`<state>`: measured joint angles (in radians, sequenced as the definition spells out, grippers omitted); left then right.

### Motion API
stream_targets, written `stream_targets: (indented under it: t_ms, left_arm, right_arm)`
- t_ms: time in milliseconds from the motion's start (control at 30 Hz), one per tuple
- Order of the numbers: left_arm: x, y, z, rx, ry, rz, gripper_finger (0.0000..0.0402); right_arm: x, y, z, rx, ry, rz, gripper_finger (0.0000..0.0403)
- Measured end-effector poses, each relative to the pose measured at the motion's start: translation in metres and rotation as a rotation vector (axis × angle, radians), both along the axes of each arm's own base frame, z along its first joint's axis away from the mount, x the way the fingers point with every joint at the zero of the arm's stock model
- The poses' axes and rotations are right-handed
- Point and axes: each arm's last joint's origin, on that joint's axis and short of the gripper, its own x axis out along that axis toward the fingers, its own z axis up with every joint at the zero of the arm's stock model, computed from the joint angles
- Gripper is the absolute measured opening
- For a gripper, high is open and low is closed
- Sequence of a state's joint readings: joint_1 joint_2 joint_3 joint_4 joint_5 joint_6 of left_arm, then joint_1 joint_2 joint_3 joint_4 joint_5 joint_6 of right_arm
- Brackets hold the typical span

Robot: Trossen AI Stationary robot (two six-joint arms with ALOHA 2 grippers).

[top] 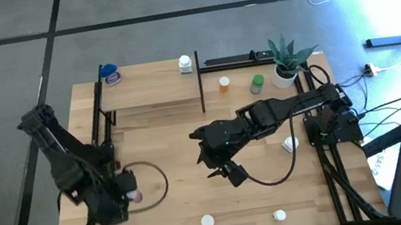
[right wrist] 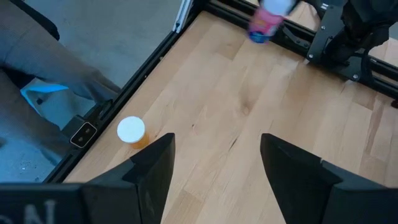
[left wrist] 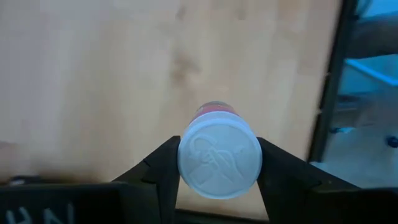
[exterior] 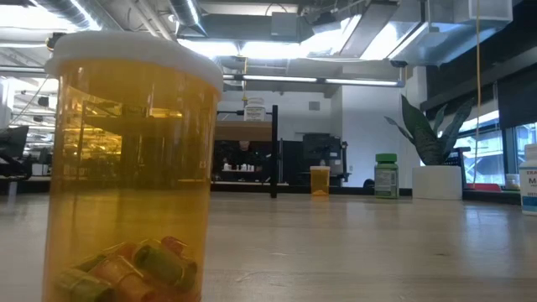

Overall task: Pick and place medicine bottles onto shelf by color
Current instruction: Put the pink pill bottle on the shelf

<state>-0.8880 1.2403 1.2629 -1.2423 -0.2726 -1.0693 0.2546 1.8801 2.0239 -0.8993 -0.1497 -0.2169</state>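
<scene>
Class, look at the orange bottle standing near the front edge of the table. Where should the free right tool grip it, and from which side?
Grip the orange bottle across its round body just under the white cap, coming down from above. It stands upright with bare table all around, so the open right tool can likely straddle it. The left tool already holds a pink bottle.

Counts on the table

8 medicine bottles point(top: 185, 64), possibly more hidden; 1 shelf point(top: 150, 88); 1 potted plant point(top: 286, 60); 2 arms.
</scene>
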Motion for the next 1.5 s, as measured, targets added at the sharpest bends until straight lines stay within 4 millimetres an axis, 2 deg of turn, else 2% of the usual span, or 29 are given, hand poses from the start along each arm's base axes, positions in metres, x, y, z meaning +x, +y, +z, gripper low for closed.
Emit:
stream_targets:
  t_ms: [233, 433, 600, 900, 1067, 1200, 1500]
  left_arm:
    - [-0.004, 0.045, 0.011, 0.089, 0.036, 0.039, 0.0165]
    - [0.000, 0.076, 0.019, 0.123, 0.006, 0.060, 0.0165]
    - [0.007, 0.099, 0.023, 0.173, -0.001, 0.073, 0.0165]
    - [0.013, 0.135, 0.055, 0.273, -0.091, 0.112, 0.0165]
    - [0.011, 0.156, 0.070, 0.336, -0.118, 0.130, 0.0165]
    - [0.007, 0.174, 0.076, 0.383, -0.094, 0.176, 0.0165]
    - [-0.001, 0.216, 0.075, 0.456, 0.008, 0.236, 0.0165]
  right_arm:
    - [0.001, 0.000, 0.001, 0.023, -0.001, -0.021, 0.0239]
    - [0.001, -0.002, 0.000, 0.025, 0.011, -0.028, 0.0239]
    - [0.003, -0.020, 0.001, 0.017, 0.007, -0.051, 0.0239]
    - [0.013, -0.064, 0.015, 0.088, -0.097, -0.197, 0.0239]
    - [0.015, -0.081, 0.015, -0.011, -0.125, -0.388, 0.0239]
    - [0.015, -0.086, 0.016, -0.081, -0.143, -0.488, 0.0239]
    - [0.015, -0.085, 0.016, -0.075, -0.143, -0.486, 0.0239]
